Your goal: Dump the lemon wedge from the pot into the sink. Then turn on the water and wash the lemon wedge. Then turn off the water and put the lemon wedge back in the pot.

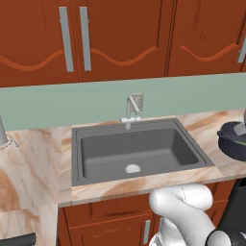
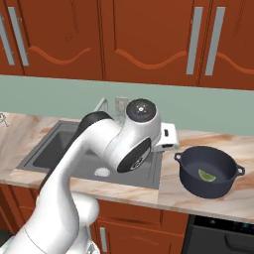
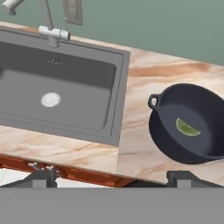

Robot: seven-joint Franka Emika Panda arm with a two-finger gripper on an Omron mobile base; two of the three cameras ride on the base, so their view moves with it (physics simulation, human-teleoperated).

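Step one, dump not yet begun. Lemon wedge [image 3: 187,127] lies inside pot [image 3: 175,144], right of frame in hand view, on tabletop [image 3: 131,144] beside sink [image 3: 120,87]. Jaws spread wide, holding nothing. Next: descend to pot handle, grip, tip over sink.

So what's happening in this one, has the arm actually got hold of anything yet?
Not yet. The end effector is open and holds nothing, looking over the sink and the pot. The lemon wedge lies in the pot, which stands on the counter right of the sink. The sink has only its drain, and the faucet runs no water.
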